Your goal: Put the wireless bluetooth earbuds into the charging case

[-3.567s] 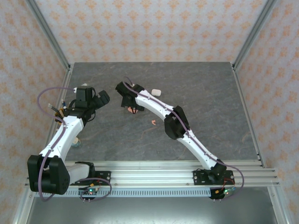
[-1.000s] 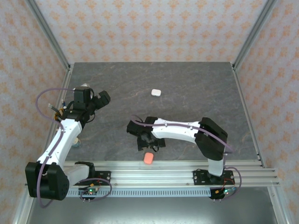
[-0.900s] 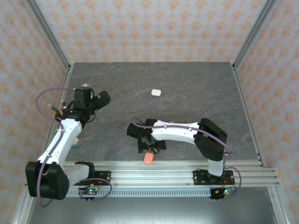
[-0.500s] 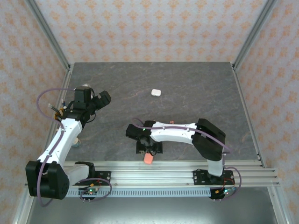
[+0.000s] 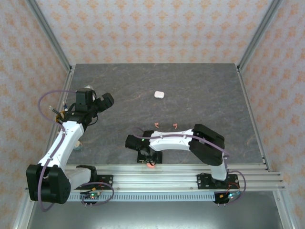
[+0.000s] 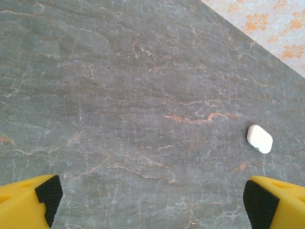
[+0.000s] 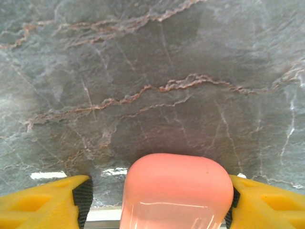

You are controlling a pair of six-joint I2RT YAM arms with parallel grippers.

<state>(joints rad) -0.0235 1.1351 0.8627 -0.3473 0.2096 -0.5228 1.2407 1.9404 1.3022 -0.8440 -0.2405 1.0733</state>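
A coral-pink charging case lies at the table's near edge, partly under my right gripper in the top view. The right jaws straddle it. The right pad touches the case's side, while a gap remains at the left pad, so this gripper is open. Two coral-pink earbuds lie on the table just beyond the right arm. A closed white case sits mid-table at the back. My left gripper hangs wide open and empty at the left, with bare table between its fingers.
The aluminium rail runs right in front of the pink case at the near edge. A small pale object lies beside the left arm, too small to identify. Frame posts stand at the back corners. The grey stone tabletop is open to the right.
My right gripper has slid toward the near edge over the pink case and its jaws have narrowed around it. The arm's move uncovered the two coral earbuds. The left arm stayed still.
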